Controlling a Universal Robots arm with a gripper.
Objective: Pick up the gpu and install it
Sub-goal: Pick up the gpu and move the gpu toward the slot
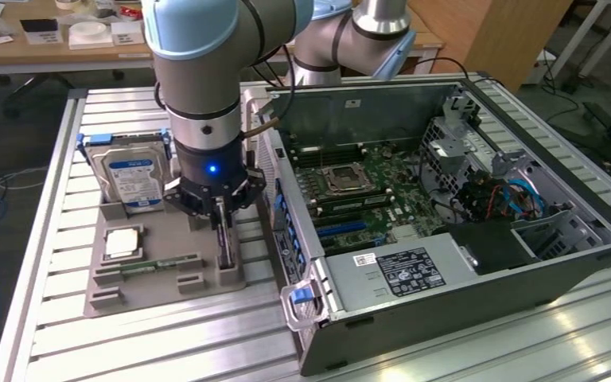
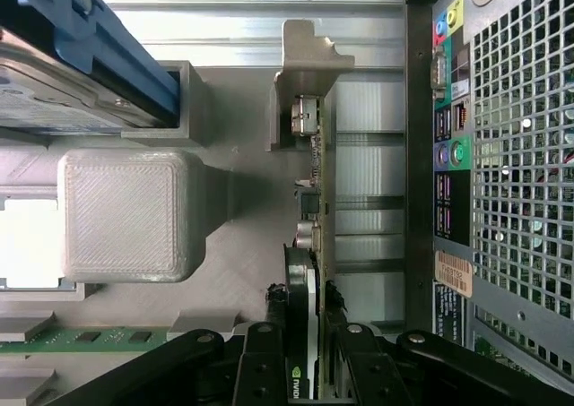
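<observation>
The gpu [image 1: 225, 243] is a thin dark card standing on its edge in a slot at the side of the grey tray [image 1: 157, 296] nearest the computer case. My gripper [image 1: 219, 213] comes straight down onto the card's middle part. In the wrist view the gpu [image 2: 316, 200] shows edge-on, with small components and a connector along it. My gripper [image 2: 305, 334] has one black finger on each side of the card, pressed against it. The card's far end rests in a grey holder bracket [image 2: 309, 65].
The tray also holds a silver hard drive [image 1: 130, 177] with a blue label, a processor chip [image 1: 123, 243] and a green RAM stick [image 1: 162, 263]. The open computer case [image 1: 444, 199] lies just beside the tray; its rear port panel [image 2: 448, 155] is close to the card.
</observation>
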